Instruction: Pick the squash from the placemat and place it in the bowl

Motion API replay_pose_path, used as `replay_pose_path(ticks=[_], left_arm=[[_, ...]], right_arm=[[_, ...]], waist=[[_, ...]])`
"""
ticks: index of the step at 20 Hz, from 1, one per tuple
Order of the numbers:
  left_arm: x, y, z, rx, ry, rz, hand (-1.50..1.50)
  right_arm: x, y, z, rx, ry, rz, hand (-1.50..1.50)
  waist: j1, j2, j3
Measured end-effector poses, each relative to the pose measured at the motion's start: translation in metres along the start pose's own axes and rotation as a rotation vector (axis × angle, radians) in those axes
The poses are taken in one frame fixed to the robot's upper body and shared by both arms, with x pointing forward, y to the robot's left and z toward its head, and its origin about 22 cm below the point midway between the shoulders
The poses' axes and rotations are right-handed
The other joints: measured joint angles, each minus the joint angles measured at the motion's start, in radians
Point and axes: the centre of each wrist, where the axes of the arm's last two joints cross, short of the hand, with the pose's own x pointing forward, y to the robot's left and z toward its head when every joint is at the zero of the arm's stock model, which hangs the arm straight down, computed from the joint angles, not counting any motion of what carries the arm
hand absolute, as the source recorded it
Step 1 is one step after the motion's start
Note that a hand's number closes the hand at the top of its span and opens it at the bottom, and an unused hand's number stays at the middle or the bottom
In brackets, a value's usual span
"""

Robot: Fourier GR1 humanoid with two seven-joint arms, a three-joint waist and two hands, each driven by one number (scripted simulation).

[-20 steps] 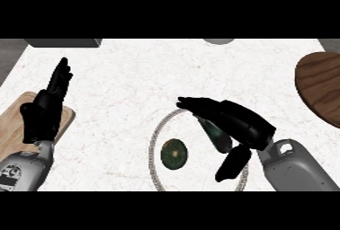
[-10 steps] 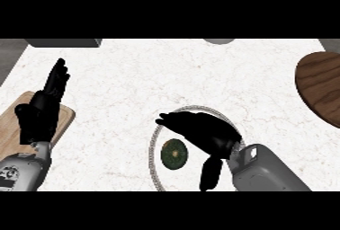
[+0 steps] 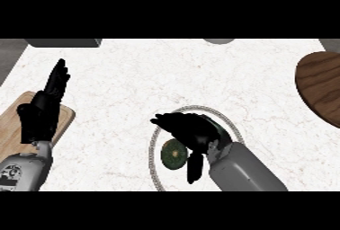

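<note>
A dark green round squash lies on a round white placemat with a grey rim near the counter's front edge. My right hand hovers over the squash's upper right side, open, its fingers stretched left above it and its thumb hanging down just right of it. Part of the squash is hidden under the hand, and I cannot tell whether they touch. The brown wooden bowl sits at the far right edge, cut off by the view. My left hand rests open at the left, fingers up.
A light wooden cutting board lies under my left hand at the counter's left edge. Two grey objects show at the back edge. White marble counter spreads between the placemat and the bowl.
My right hand has drawn left and toward the front, from the placemat's right side to over the squash. The left hand and the squash have not moved.
</note>
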Motion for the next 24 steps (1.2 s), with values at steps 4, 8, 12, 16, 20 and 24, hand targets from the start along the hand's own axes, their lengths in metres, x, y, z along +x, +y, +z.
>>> replay_pose_path(ticks=[4, 8, 12, 16, 20, 24], left_arm=[[0.001, -0.007, 0.002, 0.003, 0.0, -0.002, 0.0], [0.0, -0.003, -0.001, 0.0, -0.001, 0.001, 0.0], [0.001, 0.005, -0.004, -0.004, -0.003, 0.0, 0.0], [-0.002, 0.003, -0.002, 0.001, -0.006, -0.003, 0.0], [-0.001, -0.005, -0.006, -0.005, -0.002, -0.001, 0.0], [0.001, -0.003, 0.003, -0.007, -0.004, 0.001, 0.0]], right_arm=[[-0.005, 0.009, -0.005, 0.008, 0.002, -0.008, -1.5], [-0.01, 0.019, -0.017, 0.021, 0.0, -0.004, -1.5], [-0.016, 0.029, -0.03, 0.036, -0.003, 0.011, 1.5], [-0.019, 0.035, -0.031, 0.016, -0.051, 0.074, 1.5], [-0.012, 0.04, -0.033, -0.01, -0.081, 0.102, 1.5], [-0.021, 0.044, -0.035, -0.026, -0.115, 0.09, 1.5]], waist=[[-0.001, 0.0, 0.0], [-0.001, 0.0, 0.0], [0.001, 0.0, 0.0], [-0.001, -0.004, -0.001], [-0.003, -0.006, -0.001], [-0.001, -0.01, -0.002]])
